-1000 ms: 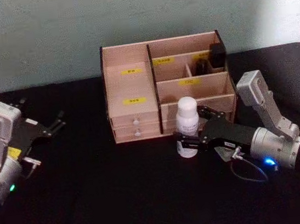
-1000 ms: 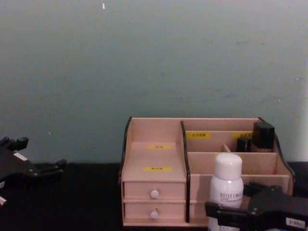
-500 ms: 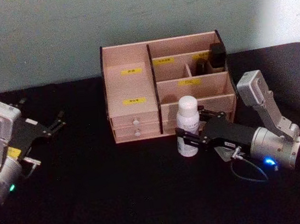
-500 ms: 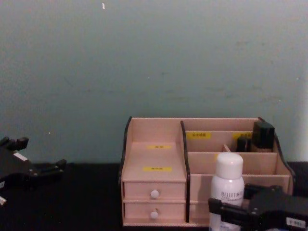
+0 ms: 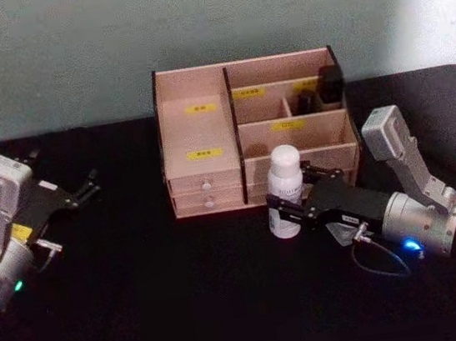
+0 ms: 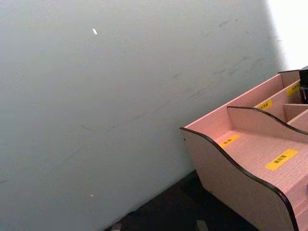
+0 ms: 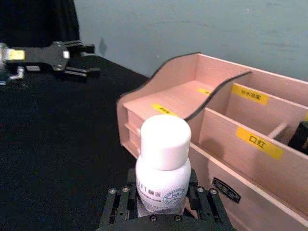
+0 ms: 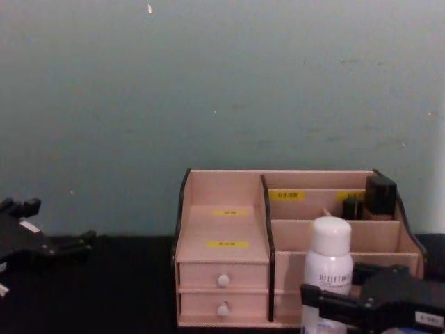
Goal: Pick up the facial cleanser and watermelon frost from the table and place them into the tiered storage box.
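Cleanser (image 5: 285, 186) stands upright at R of the table (image 5: 186, 302), just in front of the box (image 5: 197, 128), pinched around the middle of its body by our R gripper (image 5: 282, 211). In the R wrist view it sits centred between the fingers (image 7: 201, 204), cap well above them. We can't tell whether its base is touching the table.

As we judge it, the step is lift-and-carry. We'd hold the squeeze firm and go straight up till the base clears the box's front wall. The bottle should stay vertical while it moves back over an open R-side compartment, away from the black items (image 5: 330, 85) at rear. We'd lower it fully before letting go, since a tall slim bottle tips easily.

Our L gripper (image 5: 87, 187) is parked well to the L of the box, fingers spread, holding nothing.
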Available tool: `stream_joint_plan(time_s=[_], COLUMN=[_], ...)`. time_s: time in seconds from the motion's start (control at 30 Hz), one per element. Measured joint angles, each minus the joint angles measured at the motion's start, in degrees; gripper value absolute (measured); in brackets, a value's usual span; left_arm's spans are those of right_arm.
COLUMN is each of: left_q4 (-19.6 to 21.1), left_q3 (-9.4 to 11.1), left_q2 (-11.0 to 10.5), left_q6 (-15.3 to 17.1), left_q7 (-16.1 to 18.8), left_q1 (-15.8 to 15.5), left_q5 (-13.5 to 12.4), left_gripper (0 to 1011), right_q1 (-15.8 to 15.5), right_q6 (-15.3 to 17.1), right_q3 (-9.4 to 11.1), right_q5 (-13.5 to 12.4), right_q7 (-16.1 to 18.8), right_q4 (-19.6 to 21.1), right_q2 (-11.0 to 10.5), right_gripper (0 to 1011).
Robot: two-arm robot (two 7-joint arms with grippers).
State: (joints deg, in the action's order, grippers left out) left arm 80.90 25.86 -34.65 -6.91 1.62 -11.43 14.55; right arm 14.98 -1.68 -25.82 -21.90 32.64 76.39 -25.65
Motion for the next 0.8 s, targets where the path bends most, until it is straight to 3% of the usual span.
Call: stream_joint_plan(time_s=[0.47, 0.63, 0.8], left_q4=[0.0, 0.0, 0.0], left_q3=[0.0, 0.0, 0.0], left_q2=[0.0, 0.0, 0.0], left_q6=[0.0, 0.0, 0.0], left_q7=[0.0, 0.0, 0.0], left_q1=[0.0, 0.0, 0.0], left_q5=[0.0, 0.0, 0.0], left_gripper=[1001, 1001, 1001], right_q1=[-1.0, 0.4, 3.1], right_q6=[1.9, 1.5, 0.4], right_q3=[2.0, 2.9, 3.1], right_q5=[-5.6, -7.4, -7.6], right_q7=[2.5, 1.8, -0.1], right_q4=[7.7, 8.4, 6.7], right_q2=[-3.3, -2.9, -1.2], right_gripper=[589, 589, 589])
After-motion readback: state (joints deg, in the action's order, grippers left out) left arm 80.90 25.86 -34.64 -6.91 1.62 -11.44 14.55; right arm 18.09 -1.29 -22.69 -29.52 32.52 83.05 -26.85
